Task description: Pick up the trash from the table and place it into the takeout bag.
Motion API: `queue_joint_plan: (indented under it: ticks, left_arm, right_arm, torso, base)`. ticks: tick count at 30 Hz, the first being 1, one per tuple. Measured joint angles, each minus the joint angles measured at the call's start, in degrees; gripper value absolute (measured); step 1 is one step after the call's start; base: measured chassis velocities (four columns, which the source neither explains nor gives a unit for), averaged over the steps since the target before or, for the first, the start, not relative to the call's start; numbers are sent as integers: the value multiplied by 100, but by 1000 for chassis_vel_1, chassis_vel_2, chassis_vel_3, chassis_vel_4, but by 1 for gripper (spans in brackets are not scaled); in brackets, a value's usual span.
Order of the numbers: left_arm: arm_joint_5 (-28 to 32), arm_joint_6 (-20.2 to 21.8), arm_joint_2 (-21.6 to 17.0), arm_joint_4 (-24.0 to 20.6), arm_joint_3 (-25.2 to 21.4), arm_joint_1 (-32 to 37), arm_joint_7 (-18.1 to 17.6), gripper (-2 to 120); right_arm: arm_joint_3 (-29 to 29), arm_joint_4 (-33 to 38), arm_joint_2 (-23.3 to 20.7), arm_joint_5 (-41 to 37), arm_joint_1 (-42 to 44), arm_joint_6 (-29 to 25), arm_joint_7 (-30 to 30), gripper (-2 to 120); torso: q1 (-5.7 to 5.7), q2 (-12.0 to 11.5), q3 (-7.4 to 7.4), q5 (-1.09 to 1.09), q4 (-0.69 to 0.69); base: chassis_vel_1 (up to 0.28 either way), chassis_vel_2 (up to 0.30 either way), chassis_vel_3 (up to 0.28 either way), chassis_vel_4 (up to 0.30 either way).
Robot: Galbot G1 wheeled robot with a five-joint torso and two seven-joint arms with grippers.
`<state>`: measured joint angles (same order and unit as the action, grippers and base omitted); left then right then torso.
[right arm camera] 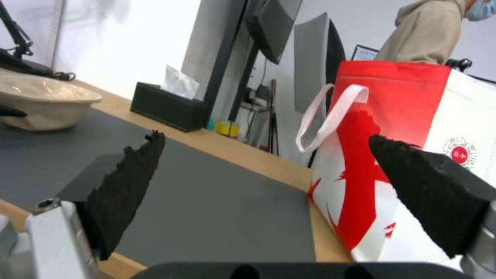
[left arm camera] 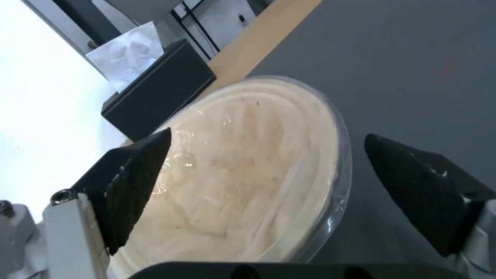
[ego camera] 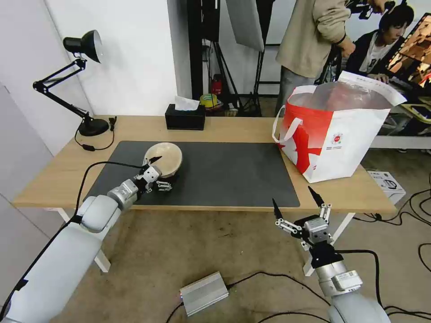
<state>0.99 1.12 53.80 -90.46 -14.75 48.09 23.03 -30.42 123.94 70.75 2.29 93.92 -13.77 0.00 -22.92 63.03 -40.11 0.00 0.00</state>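
Beige bowl (left arm camera: 248, 174) sits on the bench mat directly ahead of the left hand (ego camera: 158, 172), fingers apart, straddling its rim. Right hand (ego camera: 298, 202), fingers apart, hangs off the bench edge near the takeout bag (ego camera: 341, 134).

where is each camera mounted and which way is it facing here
Head view: high on the robot, looking forward and down at the table; both arms show, left tool at the beige bowl, right tool off the near edge.
Left wrist view: looks between open fingers onto the beige bowl.
Right wrist view: low at the table edge, facing the takeout bag.
All three views share the black tissue box.
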Motion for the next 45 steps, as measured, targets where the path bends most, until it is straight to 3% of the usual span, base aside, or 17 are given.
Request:
queue_joint_plan:
  ticks: [40, 43, 45]
  left_arm:
    - [-155, -41, 48, 358, 25, -116, 20, 100]
    - [-159, -48, 60, 394, 35, -133, 20, 95]
    - [-165, -53, 71, 432, 52, -155, 19, 85]
  right_arm:
    - [0, 0, 0, 0, 0, 0, 0, 100]
    - [0, 0, 0, 0, 0, 0, 0, 100]
    - [0, 0, 0, 0, 0, 0, 0, 100]
  torso:
    - [0, -1, 0, 0, 0]
    - [0, -1, 0, 0, 0]
    - [0, -1, 0, 0, 0]
  base:
    - [0, 0, 0, 0]
    - [0, 0, 0, 0]
    - [0, 0, 0, 0]
